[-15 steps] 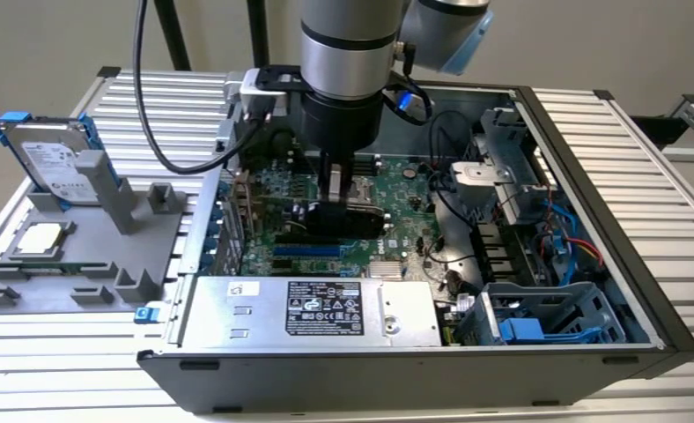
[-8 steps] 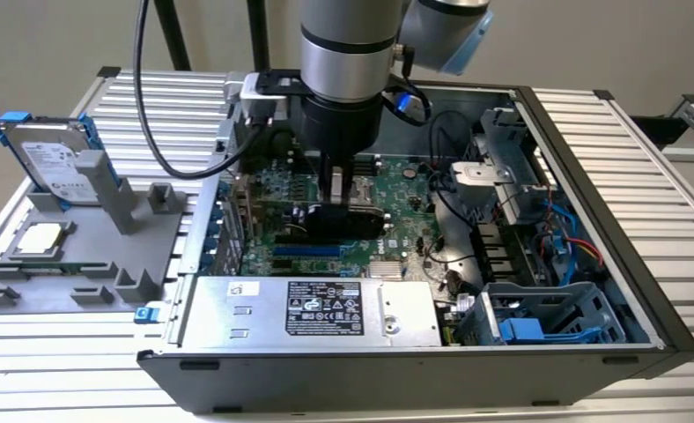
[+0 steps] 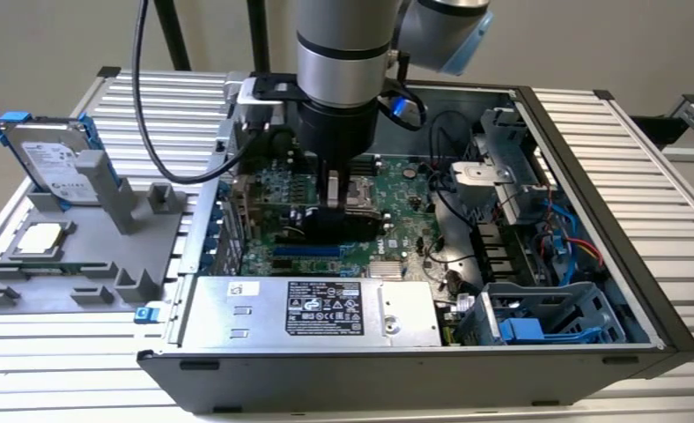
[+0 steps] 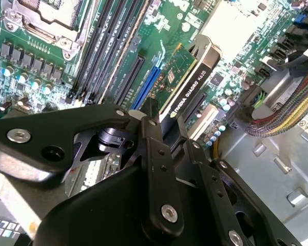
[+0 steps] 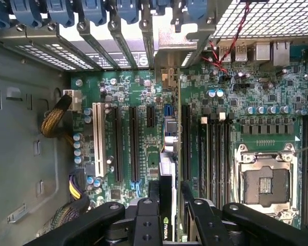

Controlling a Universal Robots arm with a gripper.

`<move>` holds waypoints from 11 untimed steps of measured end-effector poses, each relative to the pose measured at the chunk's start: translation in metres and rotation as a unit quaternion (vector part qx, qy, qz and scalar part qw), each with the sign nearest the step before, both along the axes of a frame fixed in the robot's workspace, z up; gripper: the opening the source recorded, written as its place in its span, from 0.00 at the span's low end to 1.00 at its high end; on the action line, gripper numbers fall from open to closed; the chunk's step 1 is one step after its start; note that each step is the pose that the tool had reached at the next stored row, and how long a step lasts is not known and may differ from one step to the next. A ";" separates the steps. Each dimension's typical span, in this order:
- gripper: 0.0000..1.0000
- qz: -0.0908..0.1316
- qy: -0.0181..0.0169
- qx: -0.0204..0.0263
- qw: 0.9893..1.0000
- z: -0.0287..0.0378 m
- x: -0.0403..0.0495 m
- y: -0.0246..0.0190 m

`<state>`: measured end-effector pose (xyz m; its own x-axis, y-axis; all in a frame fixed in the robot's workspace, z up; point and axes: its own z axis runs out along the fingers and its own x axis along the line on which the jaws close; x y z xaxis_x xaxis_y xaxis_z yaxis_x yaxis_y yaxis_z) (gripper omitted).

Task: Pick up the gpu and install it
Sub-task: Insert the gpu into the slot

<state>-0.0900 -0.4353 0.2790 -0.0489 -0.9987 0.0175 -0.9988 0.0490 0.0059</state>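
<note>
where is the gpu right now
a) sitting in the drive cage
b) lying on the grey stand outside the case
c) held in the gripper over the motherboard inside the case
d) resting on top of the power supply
c: in the second wrist view the gripper is clamped on the gpu, which stands on edge over the expansion slots of the motherboard.

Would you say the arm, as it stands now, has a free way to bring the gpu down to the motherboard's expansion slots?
Probably yes: the gripper holds the gpu just above the motherboard, and the long slots beneath look bare, with no cable across them.
</note>
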 end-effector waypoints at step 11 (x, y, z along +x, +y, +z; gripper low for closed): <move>0.00 0.000 0.000 0.000 1.000 -0.0033 -0.0023 -0.0020</move>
<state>-0.0923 -0.4373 0.2756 -0.0487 -0.9987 0.0175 -0.9988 0.0488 0.0059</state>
